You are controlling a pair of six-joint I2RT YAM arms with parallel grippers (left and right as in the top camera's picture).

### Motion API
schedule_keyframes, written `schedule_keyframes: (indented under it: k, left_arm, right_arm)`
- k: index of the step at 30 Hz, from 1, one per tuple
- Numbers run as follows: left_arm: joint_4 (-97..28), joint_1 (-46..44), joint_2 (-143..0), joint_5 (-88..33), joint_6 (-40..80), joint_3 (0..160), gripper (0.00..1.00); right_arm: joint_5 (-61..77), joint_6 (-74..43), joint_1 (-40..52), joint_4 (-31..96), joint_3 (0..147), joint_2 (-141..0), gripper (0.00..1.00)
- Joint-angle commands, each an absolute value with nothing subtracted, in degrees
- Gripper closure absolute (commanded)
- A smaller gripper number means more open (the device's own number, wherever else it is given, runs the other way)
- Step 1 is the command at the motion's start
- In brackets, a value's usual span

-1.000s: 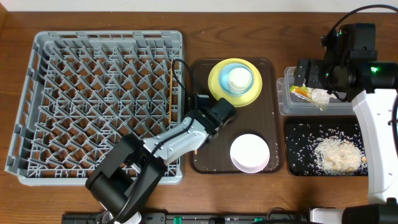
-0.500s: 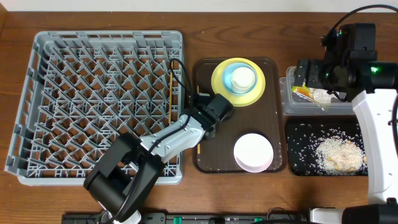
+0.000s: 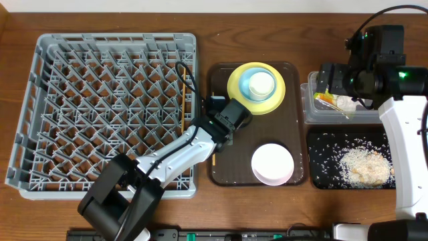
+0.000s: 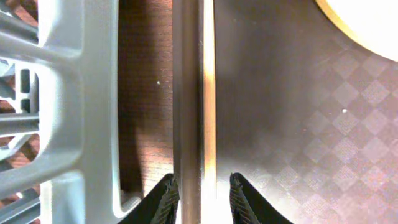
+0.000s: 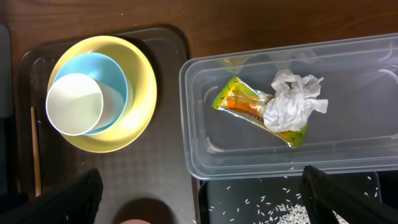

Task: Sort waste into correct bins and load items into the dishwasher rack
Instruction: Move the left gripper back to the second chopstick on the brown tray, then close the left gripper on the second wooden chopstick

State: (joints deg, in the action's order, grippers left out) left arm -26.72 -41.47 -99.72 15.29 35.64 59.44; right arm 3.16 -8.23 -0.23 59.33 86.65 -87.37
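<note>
My left gripper [image 3: 214, 107] [image 4: 203, 198] is down at the left rim of the brown serving tray [image 3: 231, 147], part open round a wooden chopstick [image 4: 208, 93] [image 3: 213, 159]; the rim also lies between its fingers. A second chopstick [image 3: 183, 100] lies in the grey dishwasher rack [image 3: 40, 181]. On the tray the yellow plate [image 3: 237, 90] carries the light blue bowl [image 3: 246, 80] with the small white cup [image 3: 261, 84] in it, and the white bowl [image 3: 272, 163] stands nearer. My right gripper [image 3: 328, 79] [image 5: 202, 199] hangs open over the bins.
The clear tub [image 3: 309, 114] holds the green-and-yellow wrapper [image 5: 239, 102] and the crumpled tissue [image 5: 292, 102]. Below it the black tray [image 3: 321, 174] holds loose rice [image 3: 364, 166]. The rack's right wall [image 4: 93, 112] stands close beside the serving tray.
The serving tray and its dishes slid slightly right. My left jaws narrowed round the chopstick and rim, and the left arm's elbow swung down-left. The right arm stayed put.
</note>
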Motion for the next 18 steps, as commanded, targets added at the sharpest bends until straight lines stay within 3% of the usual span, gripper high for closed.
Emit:
schedule_keyframes:
  k: [1, 18]
  left_arm:
    - [-26.52, -41.58, -101.80, 15.03, 36.38, 59.46, 0.69]
    - [-24.27, -41.58, -106.74, 11.84, 37.41, 59.46, 0.69]
  right_arm:
    - [3.03, -7.42, 0.19, 59.42, 86.76, -87.61, 0.01]
    - [3.05, -7.42, 0.19, 59.42, 86.78, -87.61, 0.01]
